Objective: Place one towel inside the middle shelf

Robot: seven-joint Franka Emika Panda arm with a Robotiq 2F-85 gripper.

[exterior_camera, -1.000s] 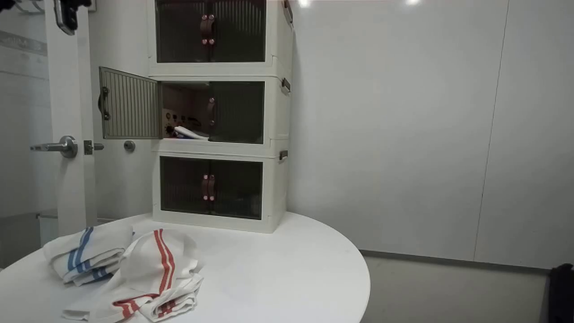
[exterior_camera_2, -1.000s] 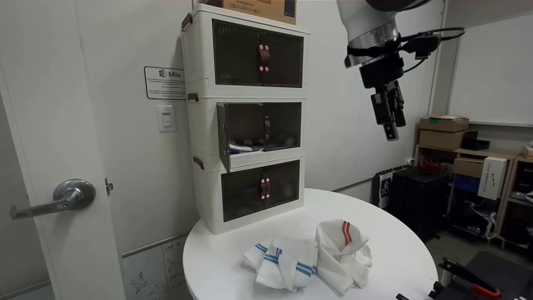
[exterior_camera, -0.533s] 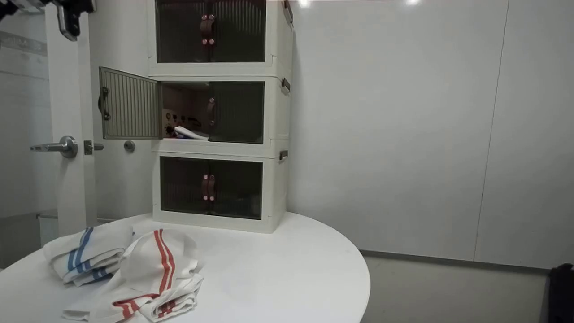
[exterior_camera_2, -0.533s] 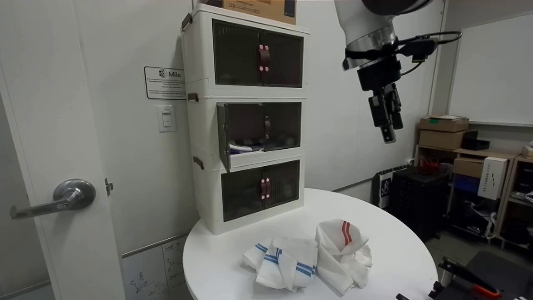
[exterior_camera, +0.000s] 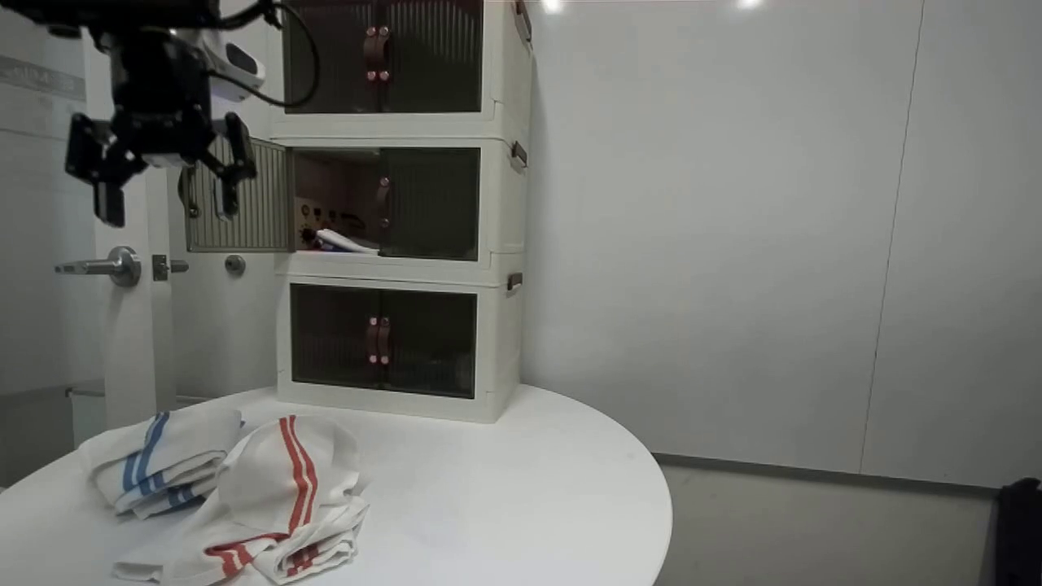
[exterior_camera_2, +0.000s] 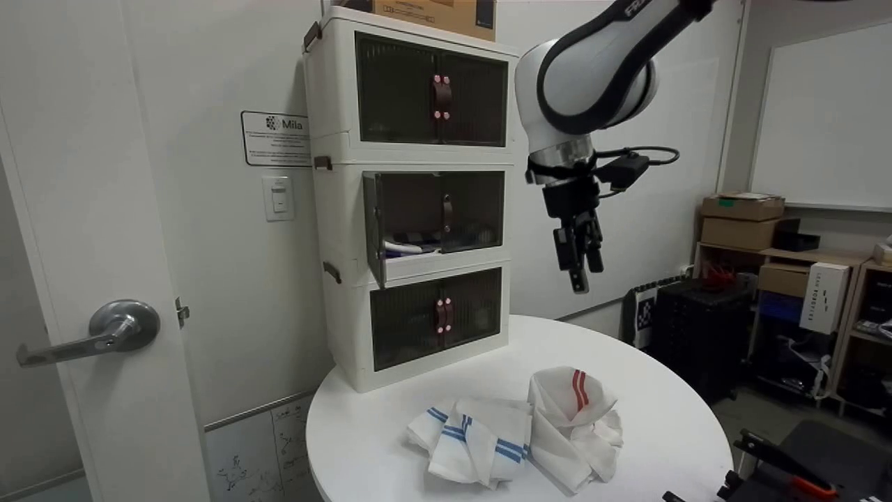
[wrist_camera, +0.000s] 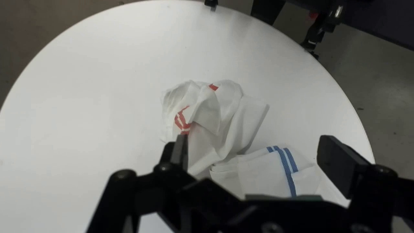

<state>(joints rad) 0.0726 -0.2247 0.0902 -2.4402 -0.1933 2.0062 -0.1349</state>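
With my black hand spread above the crumpled red-striped cloth, I risk pinching the folded blue-striped white towel because they touch.

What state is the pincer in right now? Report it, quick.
Pincer: open, holding nothing, hanging clear of the blue-striped towel.

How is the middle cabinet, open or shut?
Half open: one door is swung outward in both exterior views; the other door is shut.
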